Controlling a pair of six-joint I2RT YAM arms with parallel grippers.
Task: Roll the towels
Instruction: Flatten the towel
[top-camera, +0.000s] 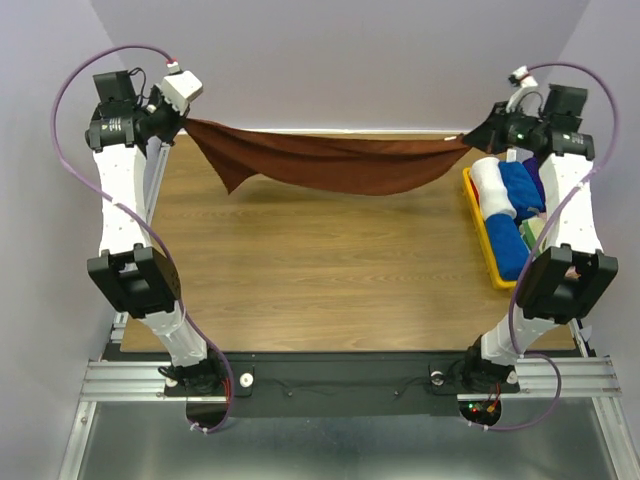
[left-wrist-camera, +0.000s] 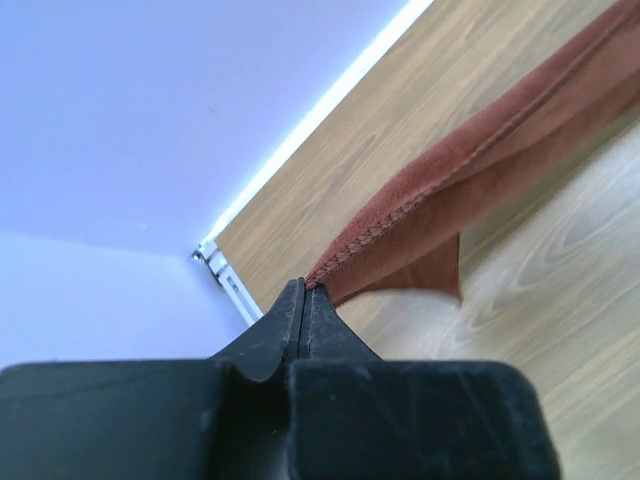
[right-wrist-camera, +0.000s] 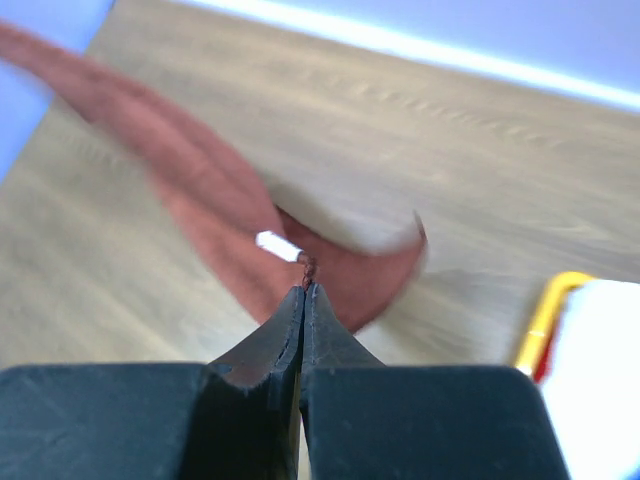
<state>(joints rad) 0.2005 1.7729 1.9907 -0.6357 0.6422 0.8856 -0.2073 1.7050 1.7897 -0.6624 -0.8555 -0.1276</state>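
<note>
left tool (top-camera: 186, 120), right tool (top-camera: 466, 140) each pinch brown towel (top-camera: 330, 165) corner, held above surface (top-camera: 300, 270). step: spread out. next: lay flat, then roll.

The left arm (top-camera: 125, 215) and right arm (top-camera: 570, 215) are white shell links joined by boxy black joint housings. A lilac cable (top-camera: 58, 125) loops along each arm to a black base (top-camera: 195, 378) on a ribbed aluminium rail (top-camera: 120, 380). The fingers (left-wrist-camera: 275, 335) are matte black wedges tapering to thin tips. Green and red lights (top-camera: 480, 408) glow at the right base.
</note>
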